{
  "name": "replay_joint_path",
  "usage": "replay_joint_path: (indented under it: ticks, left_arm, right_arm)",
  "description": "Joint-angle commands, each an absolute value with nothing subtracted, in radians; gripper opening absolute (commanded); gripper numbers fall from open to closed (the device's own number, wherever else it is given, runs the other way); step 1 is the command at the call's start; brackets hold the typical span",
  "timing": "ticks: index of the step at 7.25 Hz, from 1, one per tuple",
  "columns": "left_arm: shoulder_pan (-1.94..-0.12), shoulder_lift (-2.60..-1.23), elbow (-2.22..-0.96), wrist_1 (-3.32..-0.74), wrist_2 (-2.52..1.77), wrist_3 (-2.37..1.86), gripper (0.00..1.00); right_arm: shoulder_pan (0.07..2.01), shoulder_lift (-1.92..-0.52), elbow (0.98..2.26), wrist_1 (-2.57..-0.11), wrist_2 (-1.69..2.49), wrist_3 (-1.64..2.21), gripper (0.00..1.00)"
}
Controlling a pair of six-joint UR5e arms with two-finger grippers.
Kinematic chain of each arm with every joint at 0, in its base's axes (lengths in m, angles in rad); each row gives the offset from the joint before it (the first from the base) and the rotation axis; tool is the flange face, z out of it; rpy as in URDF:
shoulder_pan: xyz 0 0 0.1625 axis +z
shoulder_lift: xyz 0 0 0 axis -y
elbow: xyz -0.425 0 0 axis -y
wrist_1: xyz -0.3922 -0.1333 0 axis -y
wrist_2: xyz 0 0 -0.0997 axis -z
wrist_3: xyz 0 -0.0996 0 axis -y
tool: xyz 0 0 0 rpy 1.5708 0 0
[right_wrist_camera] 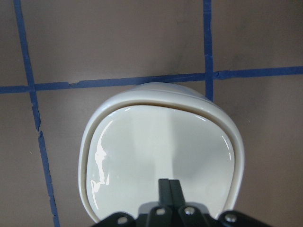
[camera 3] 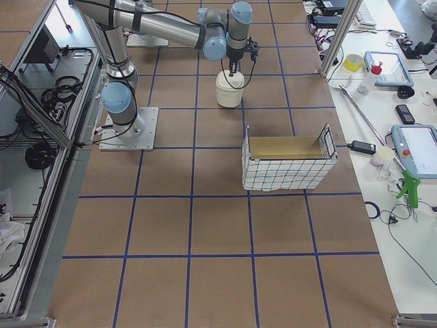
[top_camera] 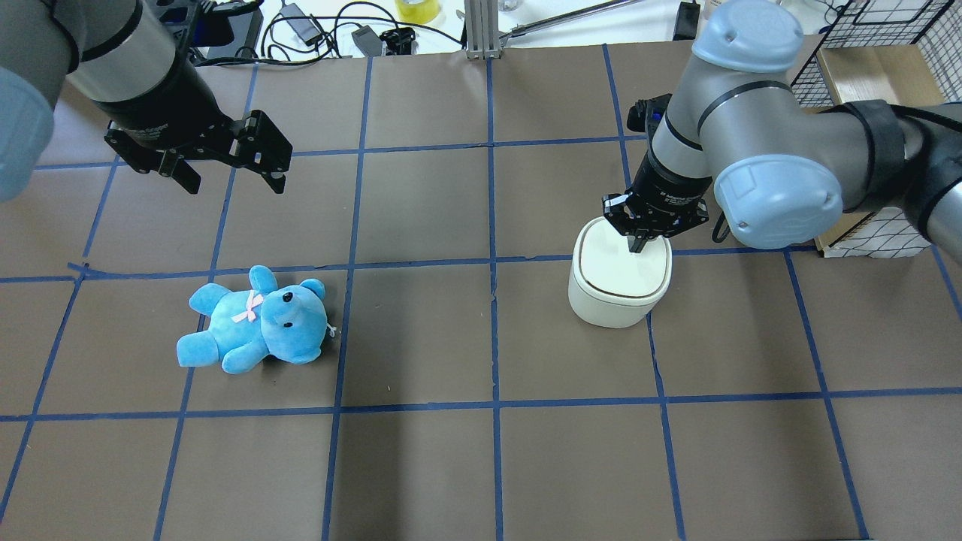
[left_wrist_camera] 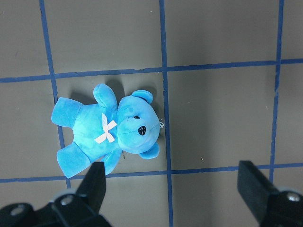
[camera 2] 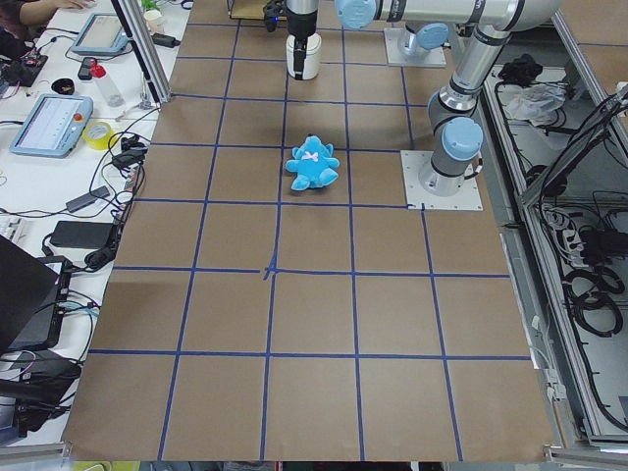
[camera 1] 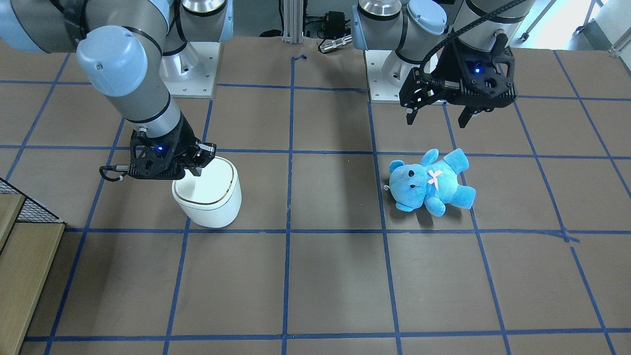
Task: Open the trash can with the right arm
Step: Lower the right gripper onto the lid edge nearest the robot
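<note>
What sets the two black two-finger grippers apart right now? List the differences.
The left gripper is open wide; the right gripper is shut. The left gripper hangs over the table near the blue plush teddy bear; the right gripper points down at the flat lid of the small white plastic trash can, contact unclear. Both are black with a blue light.

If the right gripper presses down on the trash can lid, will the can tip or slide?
Probably light: the trash can looks like small plastic, so a sideways push might slide it. Tipping seems unlikely under a straight-down press, since it stands squat and upright. Its glossy lid may be slippery for the shut right gripper.
</note>
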State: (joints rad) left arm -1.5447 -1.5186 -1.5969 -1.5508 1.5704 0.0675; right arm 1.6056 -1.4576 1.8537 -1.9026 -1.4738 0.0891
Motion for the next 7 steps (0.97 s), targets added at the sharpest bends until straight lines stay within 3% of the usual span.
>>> replay_joint_path:
  ticks: [1, 5, 7]
  left_arm:
    - [-1.545, -1.519, -1.597, -1.551, 1.569, 0.067, 1.0]
    - [-1.545, -1.519, -1.597, -1.551, 1.571, 0.067, 1.0]
    - [-1.545, -1.519, -1.597, -1.551, 1.571, 0.067, 1.0]
  right_arm:
    - [1.603, -1.456, 1.89, -1.931, -1.474, 0.092, 0.0]
    - [1.603, -1.434, 1.879, -1.957, -1.479, 0.098, 0.0]
    - [1.598, -1.447, 1.82, -1.857, -1.538, 0.101, 0.0]
